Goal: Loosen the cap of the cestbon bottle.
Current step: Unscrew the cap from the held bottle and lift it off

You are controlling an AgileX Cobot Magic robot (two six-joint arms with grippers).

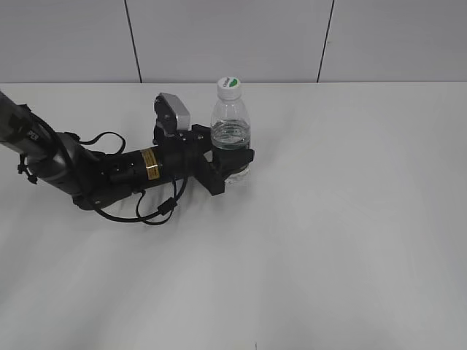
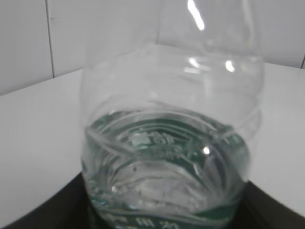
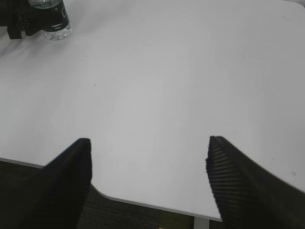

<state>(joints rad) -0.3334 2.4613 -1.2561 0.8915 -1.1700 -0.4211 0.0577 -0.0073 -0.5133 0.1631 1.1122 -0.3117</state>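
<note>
Cestbon bottle [image 1: 230, 135] upright mid-table, left gripper [image 1: 232, 166] clamped round lower body at label. Right gripper [image 3: 147, 183] spread wide, empty, well apart. Thin, light, crushable — squeeze gently; cap [image 1: 229, 86] small, pinch by rim.

No wording can be read anywhere: the cap [image 1: 230, 83] carries a green patch with lettering too small to make out, and the cestbon bottle [image 1: 230, 138] shows only blurred white print on its green label band at six o'clock.
</note>
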